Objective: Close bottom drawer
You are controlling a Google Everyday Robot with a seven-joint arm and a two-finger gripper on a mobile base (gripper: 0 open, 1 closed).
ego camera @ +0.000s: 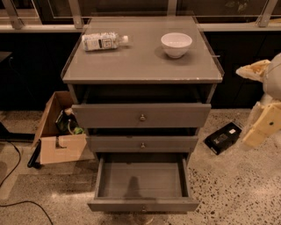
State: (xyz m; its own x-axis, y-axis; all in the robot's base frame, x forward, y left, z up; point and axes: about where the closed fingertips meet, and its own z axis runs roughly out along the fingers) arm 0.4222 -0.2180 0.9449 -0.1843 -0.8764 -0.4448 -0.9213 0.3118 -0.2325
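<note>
Sitting on the speckled floor at far left is an open brown cardboard box [61, 147], just beside the grey wooden cabinet [140, 70], whose top carries a clear plastic bottle [103, 41] lying flat and a round white bowl [176, 44]. The low grey bottom drawer [142, 205] stands pulled fully out. The cream gripper [261, 128] hangs well right of it; it is fully parted.

Speckled terrazzo floor [237, 189], dark windows [123, 6] behind, open cardboard box [57, 134] at left.
</note>
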